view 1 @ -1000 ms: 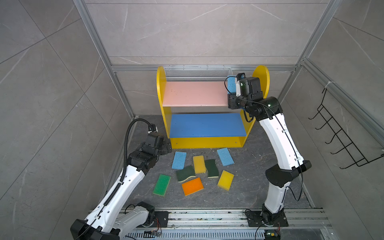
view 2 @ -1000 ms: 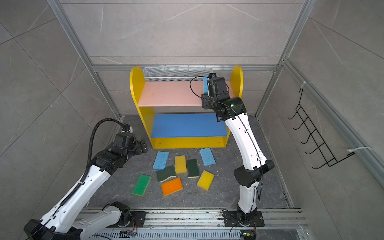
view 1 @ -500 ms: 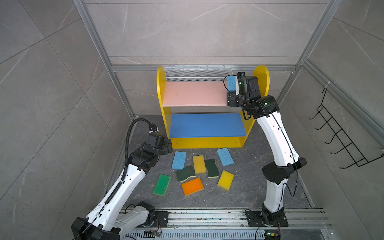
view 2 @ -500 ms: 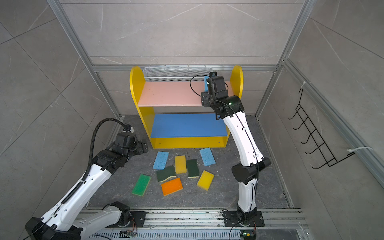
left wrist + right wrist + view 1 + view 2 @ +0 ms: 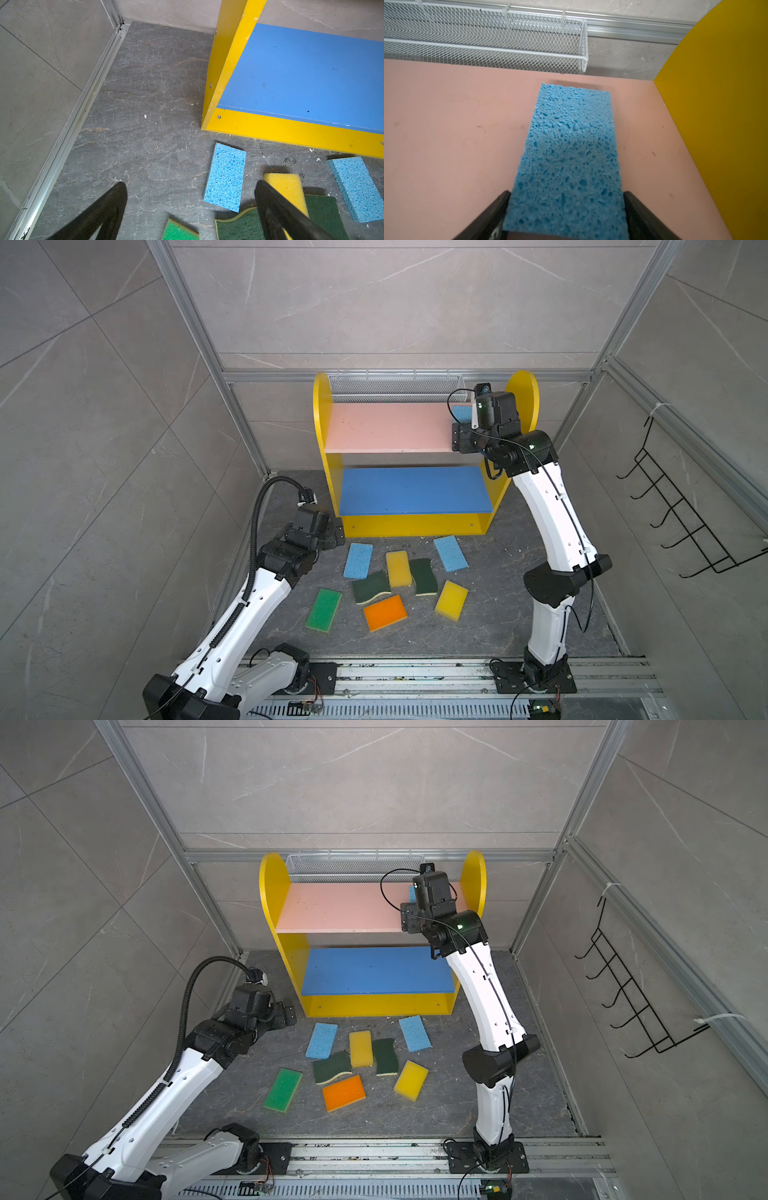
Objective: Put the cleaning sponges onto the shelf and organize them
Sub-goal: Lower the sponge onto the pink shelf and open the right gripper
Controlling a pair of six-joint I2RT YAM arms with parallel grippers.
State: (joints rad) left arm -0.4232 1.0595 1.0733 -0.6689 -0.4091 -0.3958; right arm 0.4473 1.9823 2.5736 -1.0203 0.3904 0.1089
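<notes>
Grey floor point(image 5: 498, 635) carried the shelf point(image 5: 322, 427), set at the far wall. On its pink upper board point(image 5: 386, 427) was one light blue sponge point(image 5: 571, 155) at the far-right end, just beside the right side panel, long axis near-to-far. Couldn't tell if it rested fully. Blue middle board point(image 5: 411, 489) and yellow base point(image 5: 415, 526) sat below.

Eight sponges lay on the floor just near of the base.
- Far row: left blue sponge point(image 5: 358, 560), right blue sponge point(image 5: 451, 553).
- Between them: centre yellow sponge point(image 5: 398, 568), touching the left dark-green sponge point(image 5: 371, 587) and the right dark-green sponge point(image 5: 424, 576).
- Nearer: bright green sponge point(image 5: 323, 610) at left, apart from the rest. Orange sponge point(image 5: 385, 612) centre. Right yellow sponge point(image 5: 451, 600), skewed.
</notes>
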